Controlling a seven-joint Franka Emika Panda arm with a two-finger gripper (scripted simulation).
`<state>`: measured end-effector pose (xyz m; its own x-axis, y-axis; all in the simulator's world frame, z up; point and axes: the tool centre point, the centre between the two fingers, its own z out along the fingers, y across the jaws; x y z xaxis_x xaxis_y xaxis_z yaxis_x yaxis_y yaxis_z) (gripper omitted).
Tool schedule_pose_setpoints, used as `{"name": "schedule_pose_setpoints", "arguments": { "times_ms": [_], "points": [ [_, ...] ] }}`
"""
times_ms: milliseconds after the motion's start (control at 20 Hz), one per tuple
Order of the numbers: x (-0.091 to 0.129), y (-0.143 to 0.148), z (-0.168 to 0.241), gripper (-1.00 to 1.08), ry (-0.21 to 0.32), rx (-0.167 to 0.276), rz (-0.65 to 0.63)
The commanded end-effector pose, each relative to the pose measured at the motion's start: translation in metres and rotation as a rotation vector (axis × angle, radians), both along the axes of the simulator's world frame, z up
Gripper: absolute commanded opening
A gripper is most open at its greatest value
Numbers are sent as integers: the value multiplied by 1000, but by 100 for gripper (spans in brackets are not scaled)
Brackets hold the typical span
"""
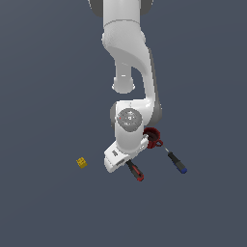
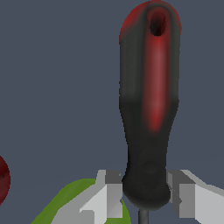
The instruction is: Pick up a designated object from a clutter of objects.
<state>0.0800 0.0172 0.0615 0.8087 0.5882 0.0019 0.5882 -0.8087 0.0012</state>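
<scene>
The designated object, a screwdriver (image 2: 148,100) with a black handle and red tip, lies between my fingers in the wrist view. My gripper (image 2: 145,190) is shut on the handle's lower end, with a grey finger (image 2: 111,192) pressed against each side. Only a stub of the thin shaft shows below the handle. In the exterior view my gripper (image 1: 126,161) is low over the floor, and the red-tipped screwdriver (image 1: 135,171) sticks out from under the hand. The rest of the clutter lies around it.
A dark red mug (image 1: 153,137) stands just behind the hand, and its edge (image 2: 2,179) shows in the wrist view. A blue-tipped screwdriver (image 1: 177,163) lies at the exterior view's right. A tiny yellow block (image 1: 82,162) sits to the left. A green cup (image 2: 65,201) shows behind the fingers.
</scene>
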Motion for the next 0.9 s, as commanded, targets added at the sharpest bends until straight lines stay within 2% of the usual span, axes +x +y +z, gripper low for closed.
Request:
{"name": "schedule_pose_setpoints", "arguments": {
  "times_ms": [0, 850],
  "points": [
    [-9, 6, 16, -100, -1, 0, 0],
    [-84, 58, 153, -100, 0, -3, 0]
  ]
}}
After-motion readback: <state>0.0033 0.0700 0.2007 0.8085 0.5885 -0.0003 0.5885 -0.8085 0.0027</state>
